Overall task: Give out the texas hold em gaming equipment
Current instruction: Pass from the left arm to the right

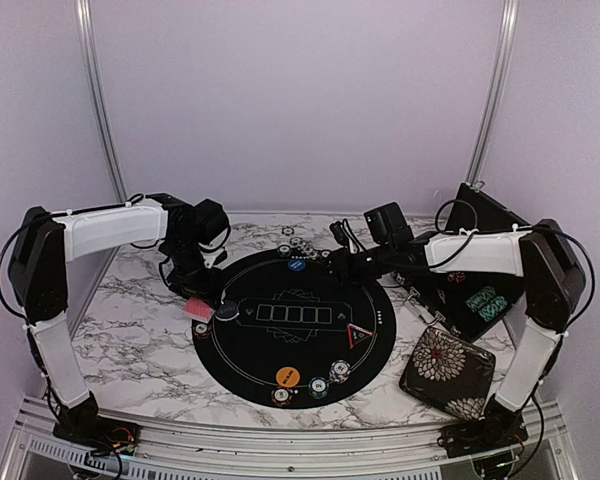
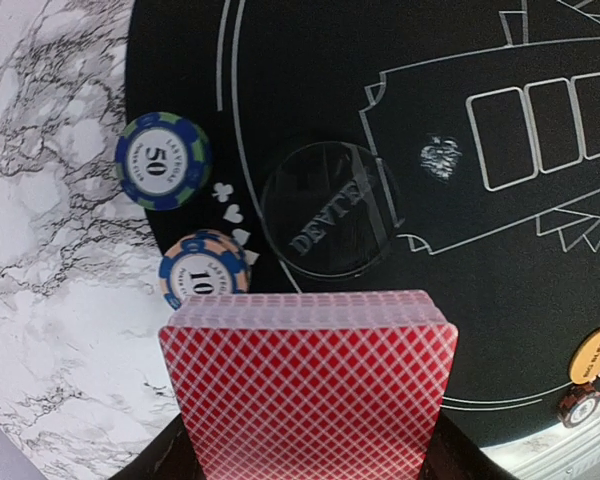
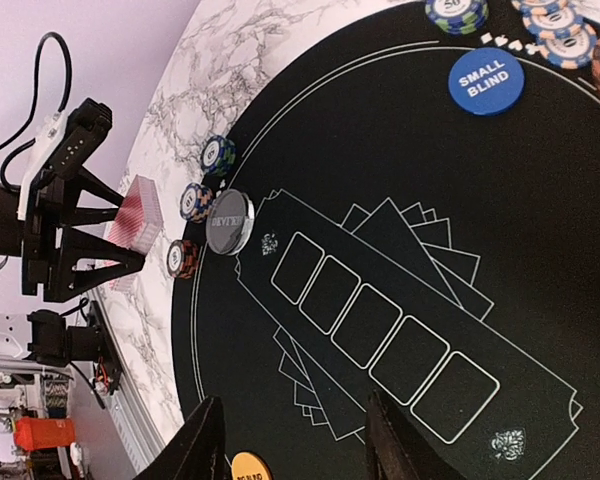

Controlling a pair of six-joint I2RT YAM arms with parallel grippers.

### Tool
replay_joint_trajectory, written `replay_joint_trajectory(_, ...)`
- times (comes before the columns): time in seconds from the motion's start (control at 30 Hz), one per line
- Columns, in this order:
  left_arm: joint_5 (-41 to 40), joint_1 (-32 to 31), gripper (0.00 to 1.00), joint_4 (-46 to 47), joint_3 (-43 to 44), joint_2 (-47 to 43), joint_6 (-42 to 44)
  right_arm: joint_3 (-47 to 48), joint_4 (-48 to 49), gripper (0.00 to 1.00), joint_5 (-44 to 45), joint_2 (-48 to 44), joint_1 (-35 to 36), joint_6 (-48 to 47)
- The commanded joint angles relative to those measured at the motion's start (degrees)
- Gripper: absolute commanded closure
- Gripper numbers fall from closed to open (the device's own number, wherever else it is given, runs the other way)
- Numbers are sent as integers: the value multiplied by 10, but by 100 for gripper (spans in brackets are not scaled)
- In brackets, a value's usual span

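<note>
Deck: the deck of red-backed cards (image 2: 310, 390) was up off the table, hanging over the 9 o'clock rim of the round black mat (image 2: 310, 80), lattice back showing.
Left claw: the left gripper (image 2: 305, 460) was clamped on that deck by its long edges, and it looked a square, solid hold.
Neighbours: the dealer button (image 2: 330, 210) sat just inside the rim, with the 50 chip stack (image 2: 163, 160) and the 10 chip stack (image 2: 204, 272) right under the cards.
Right claw: the right gripper (image 3: 295, 445) was near 1 o'clock of the mat, fingers apart, nothing in them.
Doing it well: I'd say keep the deck level and let the free claw peel a single card off.
Watch out: a low pass could topple those stacks, so lift clear first.
</note>
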Motion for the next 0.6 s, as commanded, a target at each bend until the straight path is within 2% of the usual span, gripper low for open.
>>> replay_joint_trajectory(0.0,5,-36,46,-32,39,-4,-8,8,53,53,-55,17,7,34)
replay_joint_trajectory(0.37,23,-108,46,-50,108,39,-6,-16,168,44,-154,68,16,119)
replay_joint_trajectory(0.57,27,-136,46,-54,135,58,-4,-24,226,33,-185,93,25,163)
